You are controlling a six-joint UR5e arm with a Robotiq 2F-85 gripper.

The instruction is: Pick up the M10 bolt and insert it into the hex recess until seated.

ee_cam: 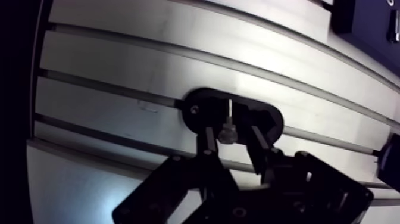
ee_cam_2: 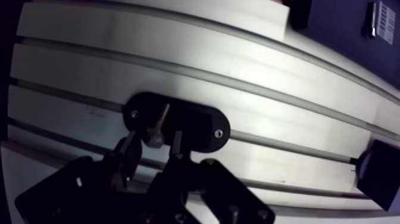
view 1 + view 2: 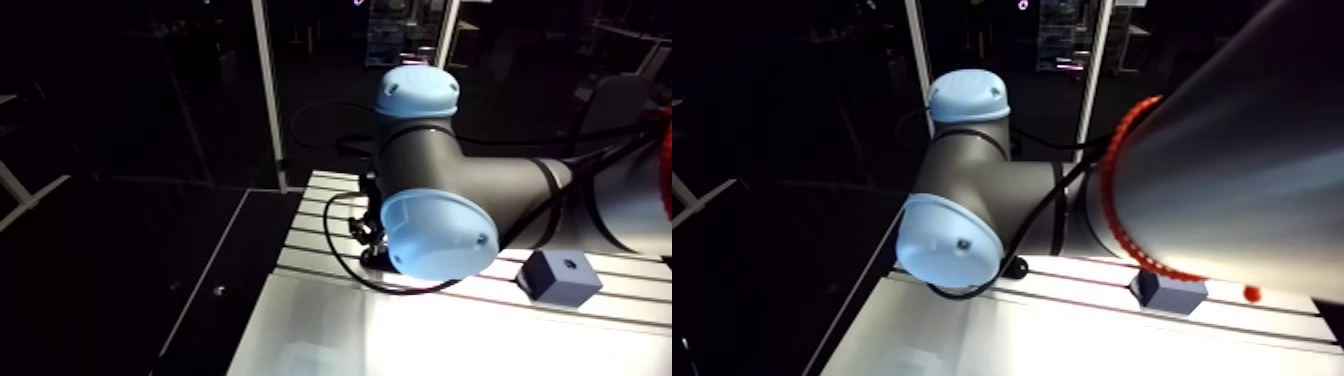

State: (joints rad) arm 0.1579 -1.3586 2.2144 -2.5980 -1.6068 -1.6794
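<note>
In the wrist view a small silver bolt (image 1: 228,132) stands upright in a black oval holder plate (image 1: 266,119) on the slotted table, its shank pointing down. My gripper (image 1: 231,138) is low over the plate, one finger on each side of the bolt's head. The fingers (image 2: 127,148) stand apart with a gap to the head on both sides, so the gripper is open. A dark blue block (image 3: 560,277) with a recess in its top sits on the table to the right. The arm's elbow hides most of the gripper in the arm view.
The blue block's corner (image 2: 378,173) shows beside the gripper in the wrist view. A larger dark body with a white label (image 2: 348,27) lies further ahead on the same side. The table's edge (image 3: 262,300) drops off at the left.
</note>
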